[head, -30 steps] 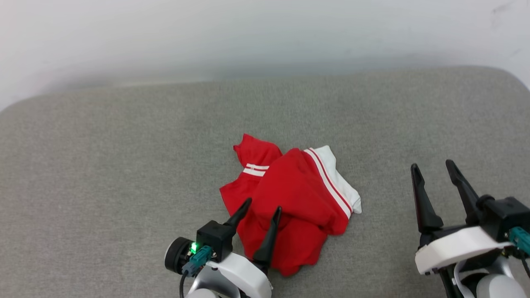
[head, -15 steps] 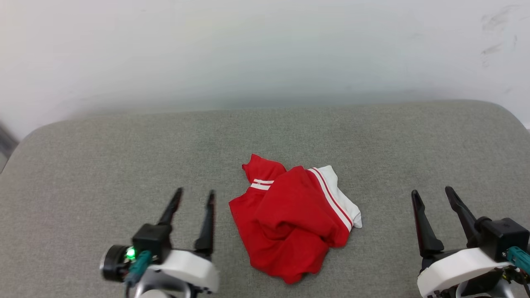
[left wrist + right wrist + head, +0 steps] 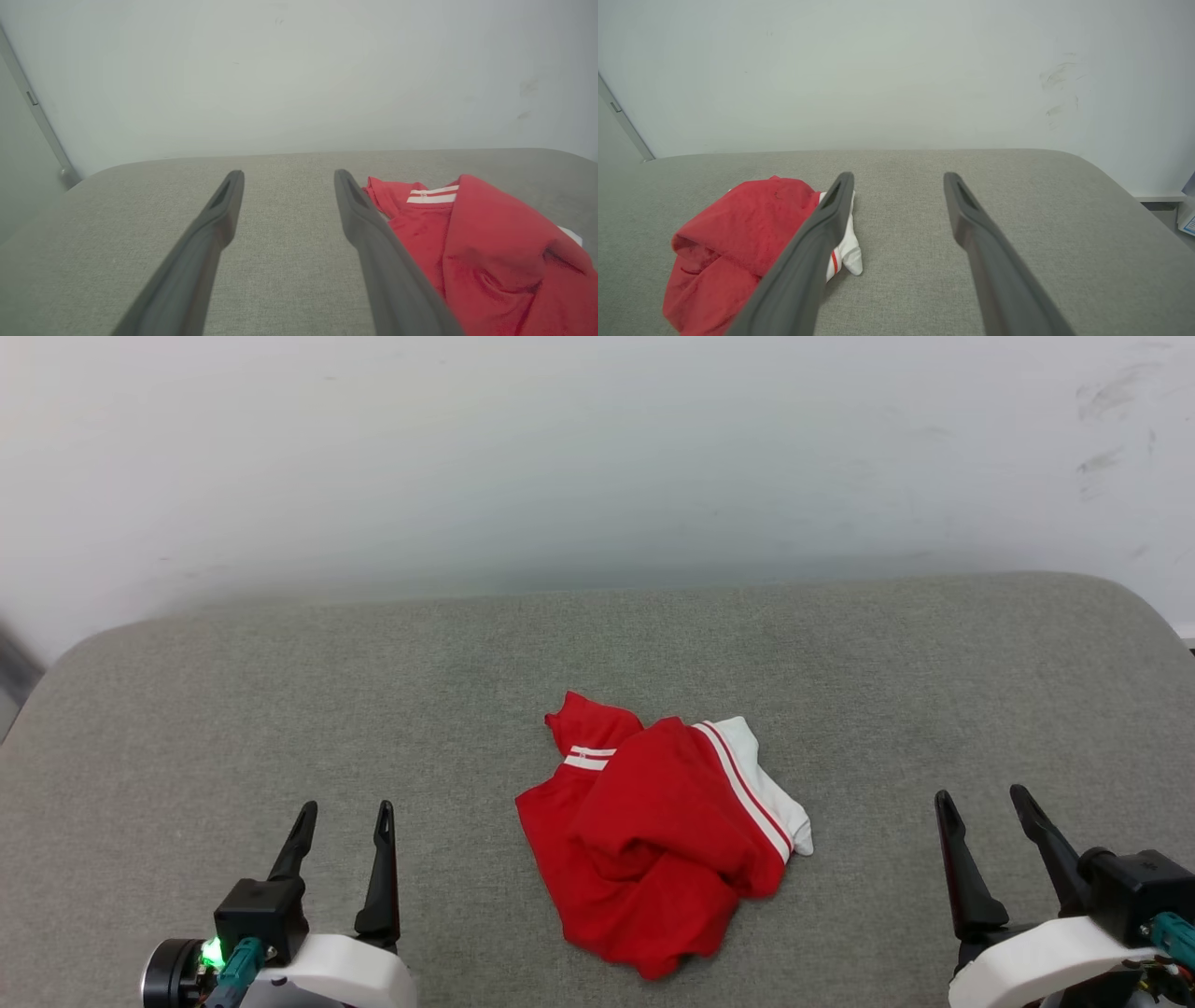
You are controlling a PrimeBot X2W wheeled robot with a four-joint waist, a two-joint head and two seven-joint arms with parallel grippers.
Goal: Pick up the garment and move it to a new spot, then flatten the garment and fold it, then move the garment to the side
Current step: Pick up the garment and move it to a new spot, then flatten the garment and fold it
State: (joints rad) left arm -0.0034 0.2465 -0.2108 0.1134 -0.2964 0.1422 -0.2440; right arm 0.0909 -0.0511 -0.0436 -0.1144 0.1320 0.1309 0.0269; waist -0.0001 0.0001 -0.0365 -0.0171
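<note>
While the garment (image 3: 653, 840) lies crumpled in a loose heap near the middle of the grey fabric-covered worktop (image 3: 280, 709), both arms sit low at the near edge, holding nothing. The left pincer (image 3: 345, 807) stands wide, its 2 dark fingers pointing away from the robot, well apart from the cloth and to its left. In the left wrist view the red folds lie beside the right-hand finger, not between the 2. The right pincer (image 3: 981, 793) is wide too, and well apart from the heap on its right side. In the right wrist view its left-hand finger crosses in front of the cloth, though the head view shows bare worktop between them. The garment is mostly red, bunched and folded over itself. A white sleeve (image 3: 780, 793) edged by red-and-white stripe trim shows on its right side, and a short band of 2 white stripes sits near its far left corner. A pale wall (image 3: 560, 457) with a few dark scuffs (image 3: 1106, 401) rises behind the worktop.
</note>
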